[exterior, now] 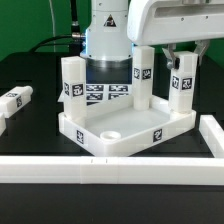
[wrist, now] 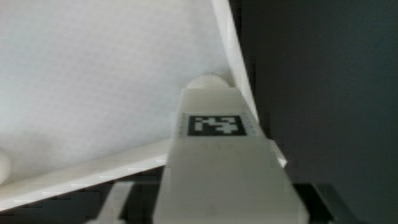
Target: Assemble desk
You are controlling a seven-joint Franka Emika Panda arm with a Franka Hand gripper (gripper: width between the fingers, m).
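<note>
1. The desk's top (exterior: 100,142) sat mid-frame on the black surface (exterior: 30,140) in the exterior view, with a round socket (exterior: 112,131) showing in its near corner.
2. Three legs stood upright at its corners: the left leg (exterior: 72,85), the rear leg (exterior: 142,72) and the right leg (exterior: 183,92), each bearing a black-and-white tag.
3. A loose leg (exterior: 20,100) lay on the surface at the exterior view's left, apart from the top.
4. The end effector (exterior: 178,62) hung at the exterior view's upper right, directly over the right leg.
5. In the wrist view, its jaws stood close on either side of the right leg (wrist: 222,150). Whether they were grasping it or released could not be told.
6. The marker board (exterior: 105,95) lay behind the top, at the foot of the arm (exterior: 105,35). White bars (exterior: 110,168) ran along the frame's lower edge.
</note>
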